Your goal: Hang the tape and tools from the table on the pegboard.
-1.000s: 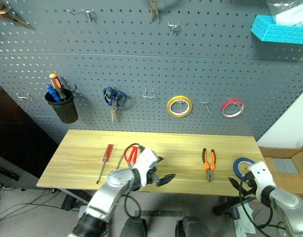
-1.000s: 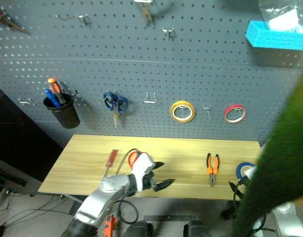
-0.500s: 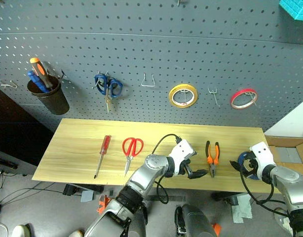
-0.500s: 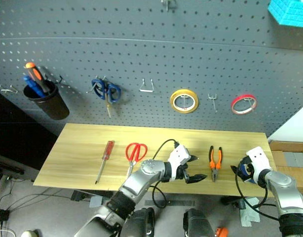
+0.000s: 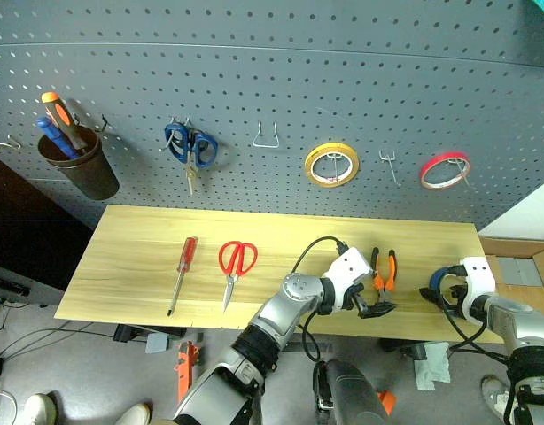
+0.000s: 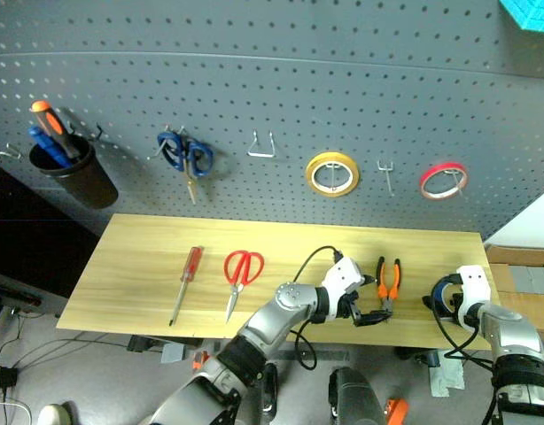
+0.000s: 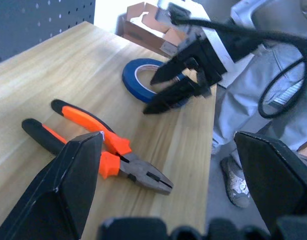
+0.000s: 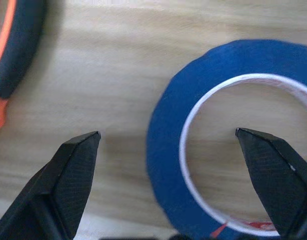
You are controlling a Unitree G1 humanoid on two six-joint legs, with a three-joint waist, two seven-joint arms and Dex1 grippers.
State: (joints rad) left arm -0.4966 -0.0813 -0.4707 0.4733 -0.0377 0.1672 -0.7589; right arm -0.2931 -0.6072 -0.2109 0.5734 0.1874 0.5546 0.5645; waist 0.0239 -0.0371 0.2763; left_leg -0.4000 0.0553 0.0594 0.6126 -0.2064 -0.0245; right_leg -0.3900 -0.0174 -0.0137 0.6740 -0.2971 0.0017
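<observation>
1. Right wrist view: the right gripper has its jaws wide apart, holding nothing. The blue tape lies flat on the table, one side of the ring between the fingertips.
2. The left gripper is likewise spread wide and empty. The pliers lie flat just ahead of it, nose between the jaws and handles off toward one finger.
3. Farther from the left gripper's jaws, the scissors and the screwdriver lie on the table untouched, well apart from either gripper.
4. Beyond all of these stands the pegboard, already carrying blue scissors, a yellow roll, a red roll and a cup of screwdrivers.
5. My judgement: nothing from the table is hung yet. All four items remain; the first grasp, the tape, looks imminent.
</observation>
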